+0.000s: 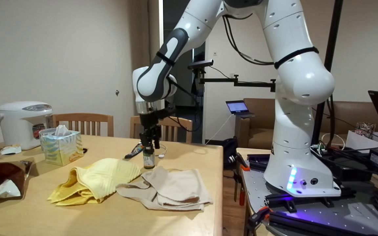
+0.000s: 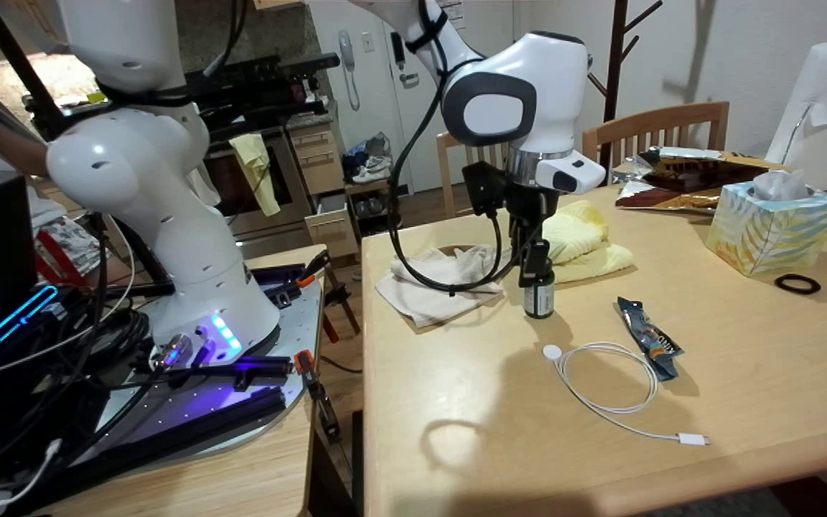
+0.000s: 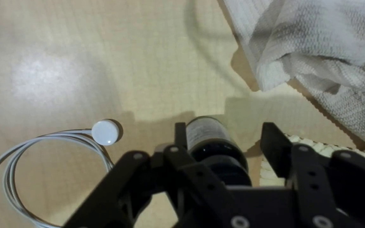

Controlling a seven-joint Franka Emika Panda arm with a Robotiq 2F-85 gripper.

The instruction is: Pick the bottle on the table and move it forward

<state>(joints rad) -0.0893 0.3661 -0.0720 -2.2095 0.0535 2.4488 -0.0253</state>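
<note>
The bottle (image 3: 206, 131), small with a pale label, dark shoulder and dark cap, stands upright on the light wooden table (image 2: 449, 388). In both exterior views the gripper (image 1: 151, 139) points straight down over it, covering the cap and upper part. From the wrist view, the jaws of the gripper (image 3: 223, 136) straddle the bottle and are open. The finger on the left side of that view lies right against or very near the bottle, while a visible gap separates the opposite finger (image 3: 274, 148) from it. Whether the near finger touches cannot be told.
Close to the bottle lie a beige cloth (image 1: 179, 188) and a yellow cloth (image 1: 102, 177). A coiled white cable with a round puck (image 2: 551, 352) and a dark wrapped bar (image 2: 647, 334) rest on its other side. Farther off are a tissue box (image 1: 62, 149) and a white appliance (image 1: 21, 126).
</note>
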